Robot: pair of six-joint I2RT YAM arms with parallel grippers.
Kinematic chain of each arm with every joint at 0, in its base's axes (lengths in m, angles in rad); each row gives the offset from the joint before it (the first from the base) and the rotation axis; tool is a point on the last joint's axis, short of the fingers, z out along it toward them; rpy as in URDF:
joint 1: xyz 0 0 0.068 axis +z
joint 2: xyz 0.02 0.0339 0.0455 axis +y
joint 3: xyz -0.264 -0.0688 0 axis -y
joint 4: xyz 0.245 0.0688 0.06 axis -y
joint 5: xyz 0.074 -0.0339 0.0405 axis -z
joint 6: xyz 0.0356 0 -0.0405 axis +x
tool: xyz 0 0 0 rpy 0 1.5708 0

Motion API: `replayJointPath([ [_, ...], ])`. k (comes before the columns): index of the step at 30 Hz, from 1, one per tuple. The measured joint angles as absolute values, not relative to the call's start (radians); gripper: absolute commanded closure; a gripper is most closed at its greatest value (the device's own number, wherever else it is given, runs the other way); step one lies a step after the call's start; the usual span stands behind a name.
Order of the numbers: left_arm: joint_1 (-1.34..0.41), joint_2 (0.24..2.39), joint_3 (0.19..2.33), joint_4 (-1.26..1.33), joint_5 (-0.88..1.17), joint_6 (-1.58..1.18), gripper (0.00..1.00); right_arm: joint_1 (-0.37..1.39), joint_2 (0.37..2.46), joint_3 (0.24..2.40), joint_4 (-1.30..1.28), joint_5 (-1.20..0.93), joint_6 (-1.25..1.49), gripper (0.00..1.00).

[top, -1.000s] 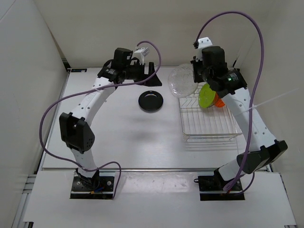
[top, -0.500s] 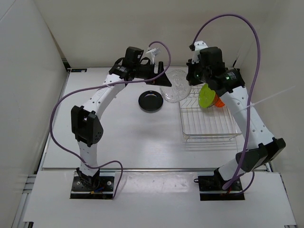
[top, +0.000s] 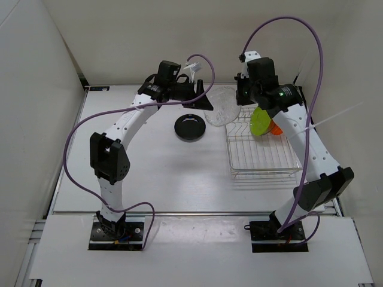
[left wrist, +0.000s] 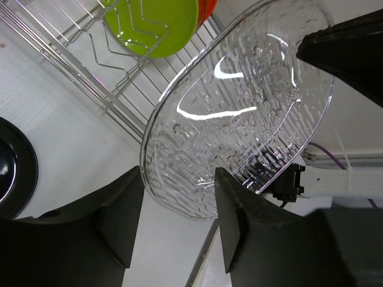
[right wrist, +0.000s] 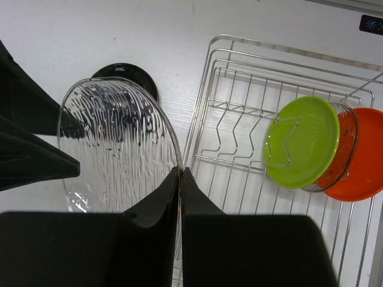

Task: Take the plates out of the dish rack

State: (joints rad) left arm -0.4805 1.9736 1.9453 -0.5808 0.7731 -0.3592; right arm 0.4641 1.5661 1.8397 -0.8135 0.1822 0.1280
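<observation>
I see one clear plate (top: 222, 107) out of the dish rack (top: 263, 161), in the air at its 10 o'clock corner. The right gripper (right wrist: 179, 173) pinches its rim, and the left gripper (left wrist: 179, 179) has its jaws spread beside it. The black plate (top: 190, 127) lies on the table at 8 o'clock. The lime green plate (right wrist: 302, 140), second clear plate (right wrist: 346, 137) and orange plate (right wrist: 359, 161) are not yet unloaded.

The right gripper (right wrist: 179, 172) carried the clear plate (top: 220, 107) leftward to the left gripper (left wrist: 178, 186).

in the right wrist view the black plate (right wrist: 128, 73) is partly hidden behind the clear plate (right wrist: 116, 143) at upper left, the orange plate (right wrist: 359, 161) runs off the right edge, and a second clear plate (right wrist: 343, 149) shows only a sliver behind the green plate (right wrist: 302, 140).
</observation>
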Motion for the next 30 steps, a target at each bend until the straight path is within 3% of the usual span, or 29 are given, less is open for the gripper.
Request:
replayJointPath([
  [8, -0.482, 1.974, 1.941, -0.582, 0.758, -0.360, 0.70, 0.461, 1.566, 1.846, -0.814, 0.210, 0.136, 1.00],
  [9, -0.481, 1.974, 1.941, -0.582, 0.754, -0.358, 0.79, 0.460, 1.566, 1.846, -0.814, 0.210, 0.137, 1.00],
  [15, -0.479, 1.973, 1.941, -0.580, 0.727, -0.375, 0.89, 0.459, 1.565, 1.846, -0.817, 0.207, 0.144, 1.00],
  [19, -0.479, 1.974, 1.941, -0.576, 0.713, -0.384, 0.89, 0.458, 1.562, 1.841, -0.817, 0.194, 0.144, 1.00],
  [25, -0.480, 1.972, 1.941, -0.576, 0.681, -0.376, 0.89, 0.458, 1.552, 1.816, -0.814, 0.171, 0.140, 0.75],
  [26, -0.481, 1.970, 1.940, -0.576, 0.675, -0.372, 0.89, 0.458, 1.551, 1.813, -0.814, 0.167, 0.137, 0.63],
  [30, -0.486, 1.936, 1.899, -0.575, 0.657, -0.346, 0.89, 0.458, 1.550, 1.799, -0.813, 0.147, 0.129, 0.55],
])
